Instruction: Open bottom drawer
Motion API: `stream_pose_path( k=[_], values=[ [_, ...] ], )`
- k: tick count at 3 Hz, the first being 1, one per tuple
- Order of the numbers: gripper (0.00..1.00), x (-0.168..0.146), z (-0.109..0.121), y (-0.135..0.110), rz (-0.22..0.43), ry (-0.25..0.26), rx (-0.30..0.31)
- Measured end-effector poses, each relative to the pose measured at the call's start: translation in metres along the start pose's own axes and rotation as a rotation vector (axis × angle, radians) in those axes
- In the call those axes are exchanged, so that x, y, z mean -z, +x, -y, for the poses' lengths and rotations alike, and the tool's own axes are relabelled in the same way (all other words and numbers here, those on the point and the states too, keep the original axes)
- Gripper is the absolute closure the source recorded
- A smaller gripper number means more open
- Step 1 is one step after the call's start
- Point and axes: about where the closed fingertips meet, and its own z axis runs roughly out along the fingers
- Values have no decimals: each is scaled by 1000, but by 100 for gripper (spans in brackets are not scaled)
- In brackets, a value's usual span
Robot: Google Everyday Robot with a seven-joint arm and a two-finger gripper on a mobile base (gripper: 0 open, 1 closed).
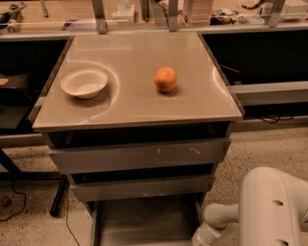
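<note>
The bottom drawer (144, 222) is the lowest of three grey drawers and stands pulled out, showing its shallow grey tray. Its front edge is cut off by the bottom of the camera view. My gripper (198, 239) is at the bottom edge of the view, at the drawer's right front corner, mostly cut off by the frame. My white arm (274, 206) fills the lower right corner. The middle drawer front (142, 187) and the top front with white scratch marks (139, 156) sit above it, both pushed in.
A white bowl (84, 82) and an orange (165, 79) rest on the beige cabinet top (134, 108). A dark table leg (58, 197) stands at the left on the speckled floor (260, 149). A bench with clutter (202, 9) runs behind.
</note>
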Motion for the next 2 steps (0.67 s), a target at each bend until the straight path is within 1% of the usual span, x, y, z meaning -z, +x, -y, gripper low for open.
stream_pose_path(
  k=[1, 2],
  values=[
    [0, 2, -28, 20, 7, -21, -46],
    [0, 6, -63, 43, 27, -33, -114]
  ],
)
